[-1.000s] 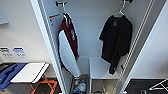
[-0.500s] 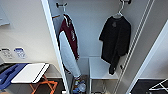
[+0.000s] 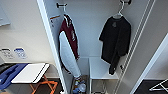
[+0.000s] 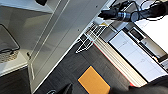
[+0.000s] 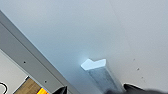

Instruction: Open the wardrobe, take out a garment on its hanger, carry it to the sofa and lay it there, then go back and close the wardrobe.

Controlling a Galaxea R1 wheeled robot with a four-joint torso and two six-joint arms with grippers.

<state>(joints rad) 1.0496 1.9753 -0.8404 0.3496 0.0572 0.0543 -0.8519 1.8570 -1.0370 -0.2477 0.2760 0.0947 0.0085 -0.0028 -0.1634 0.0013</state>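
Black garment hangs on its white hanger at the right of the open wardrobe, well apart from a maroon jacket on the left. With the doors open, taking the garment out appears the step in hand; that calls for a gripper to reach the hanger's hook. Both grippers are wide open.

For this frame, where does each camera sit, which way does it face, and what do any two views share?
Head view: high on the robot, facing into the open white wardrobe; black short-sleeved top on a thin white hanger, maroon jacket with white sleeves.
Left wrist view: on the left arm, looking down along a white door panel to dark floor and an orange rectangle.
Right wrist view: on the right arm, close to a white panel with a small white handle.
Shared: white wardrobe panels.
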